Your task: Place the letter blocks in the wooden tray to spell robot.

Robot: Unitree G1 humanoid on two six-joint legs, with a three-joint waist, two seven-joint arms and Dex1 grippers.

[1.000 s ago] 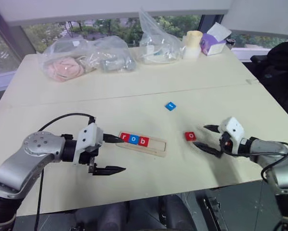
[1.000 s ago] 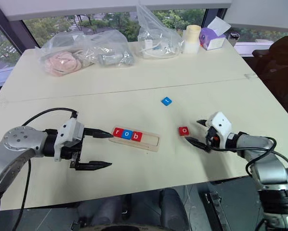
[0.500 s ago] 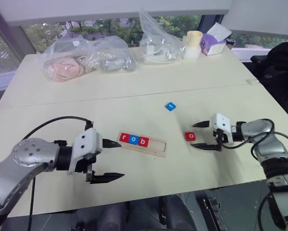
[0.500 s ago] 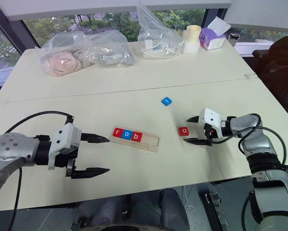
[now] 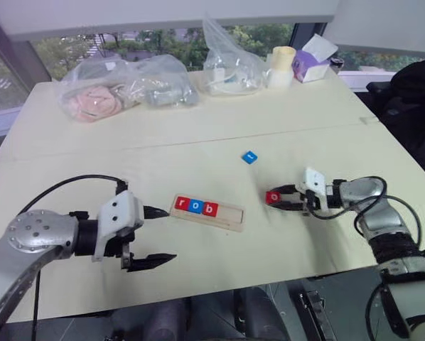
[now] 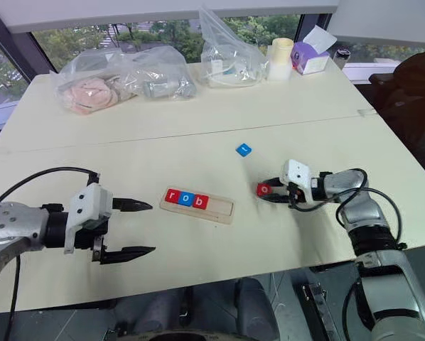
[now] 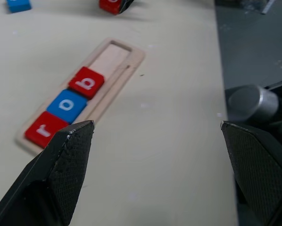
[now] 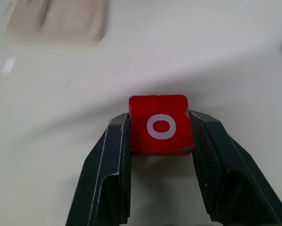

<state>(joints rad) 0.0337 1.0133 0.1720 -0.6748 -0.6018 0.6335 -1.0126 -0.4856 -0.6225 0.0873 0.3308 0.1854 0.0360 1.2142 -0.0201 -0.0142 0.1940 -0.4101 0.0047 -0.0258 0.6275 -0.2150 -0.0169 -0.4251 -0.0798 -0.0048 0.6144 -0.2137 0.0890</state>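
right gripper (image 8: pixel 161 141) pinching small red square "o" letter block (image 8: pixel 160 125) | left gripper (image 5: pixel 155 236) spread wide | we see long pale wooden tray (image 5: pixel 229 212) between them, holding r-o-b

Cream table (image 5: pixel 198 131) bearing wooden tray (image 5: pixel 207 213), blue tile (image 5: pixel 249 157), bags (image 5: pixel 127 85).

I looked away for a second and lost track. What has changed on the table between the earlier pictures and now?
The right gripper moved in toward the red o block and closed its open fingers on it. The left gripper drew back a little from the wooden tray, its fingers wide apart as before. The tray, its r, o and b blocks and the blue block stayed put.
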